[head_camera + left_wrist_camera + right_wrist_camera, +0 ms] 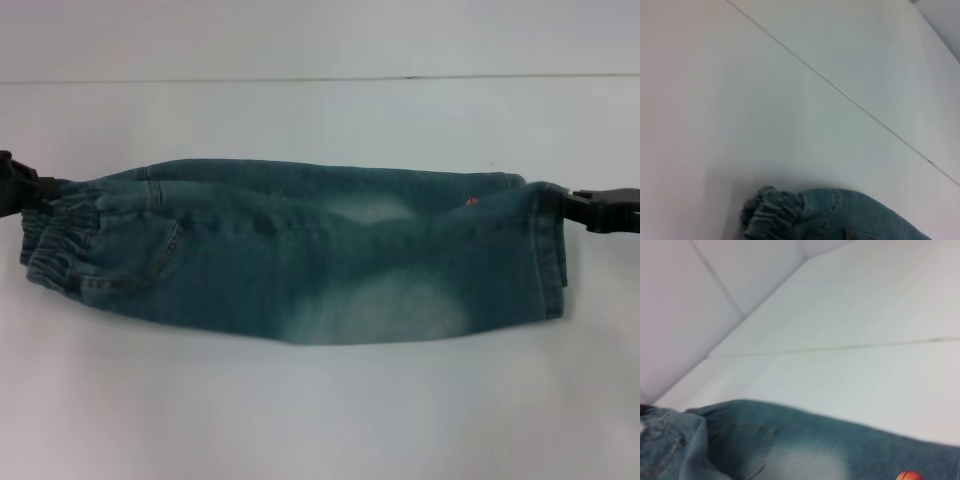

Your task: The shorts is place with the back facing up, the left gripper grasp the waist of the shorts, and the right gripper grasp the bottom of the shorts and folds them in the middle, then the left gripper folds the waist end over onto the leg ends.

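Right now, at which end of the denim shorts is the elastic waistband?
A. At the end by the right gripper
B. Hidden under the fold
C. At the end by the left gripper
C: the head view shows the gathered waistband of the shorts beside the left gripper; the right gripper is at the hemmed leg end.

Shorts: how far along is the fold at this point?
The lengthwise fold is still under way: both grippers are carrying the held edge towards the back edge, pocket up. The left gripper is at the elastic waist and the right gripper at the leg hem. Still left: folding the waist end over onto the leg ends.
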Tool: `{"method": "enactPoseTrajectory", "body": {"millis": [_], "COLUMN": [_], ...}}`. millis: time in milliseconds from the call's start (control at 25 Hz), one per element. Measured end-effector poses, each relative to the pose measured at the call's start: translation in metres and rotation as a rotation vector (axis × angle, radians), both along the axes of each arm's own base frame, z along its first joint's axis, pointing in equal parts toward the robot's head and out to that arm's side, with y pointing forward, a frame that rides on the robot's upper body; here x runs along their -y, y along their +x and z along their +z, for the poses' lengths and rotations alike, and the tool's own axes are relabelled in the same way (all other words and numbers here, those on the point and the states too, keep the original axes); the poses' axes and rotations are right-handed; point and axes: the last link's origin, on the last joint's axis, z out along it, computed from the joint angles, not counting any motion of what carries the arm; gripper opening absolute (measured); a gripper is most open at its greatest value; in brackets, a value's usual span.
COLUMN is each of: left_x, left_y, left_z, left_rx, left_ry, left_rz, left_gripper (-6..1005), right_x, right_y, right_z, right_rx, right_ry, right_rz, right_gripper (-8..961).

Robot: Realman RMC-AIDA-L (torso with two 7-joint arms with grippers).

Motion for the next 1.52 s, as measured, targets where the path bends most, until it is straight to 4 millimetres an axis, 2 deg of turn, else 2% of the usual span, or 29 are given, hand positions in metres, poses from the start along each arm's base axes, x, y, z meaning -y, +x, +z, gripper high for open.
{"method": "enactPoseTrajectory", "body": {"millis": [280,720,1000,1520], "left_x": [0.000,0.003,-0.003,-0.002], "left_y": [-0.008,-0.012,-0.011,-0.023], "left_z": [0.000,0.003,-0.003,-0.010], "left_rx": [-0.008,0.033,0.014,-0.057], "left_ry": [0.052,0.127,0.173,0.196], "left_rz": [0.014,-0.010,-0.049,-0.061], "left_gripper": [107,126,138,160], "right_x": [-0.018,-0.035,-0.046,-0.051], "right_y": [0.002,-0.003,-0.010,-0.014], "right_z": [-0.018,-0.030,-0.035,-0.052], "right_rx": [0.061,0.125,0.151,0.198], "right_ry": [0.098,0.178,0.222,0.220], "right_rz": [-0.045,-0.065,-0.061,-0.059], "right_gripper": [23,22,23,26]}}
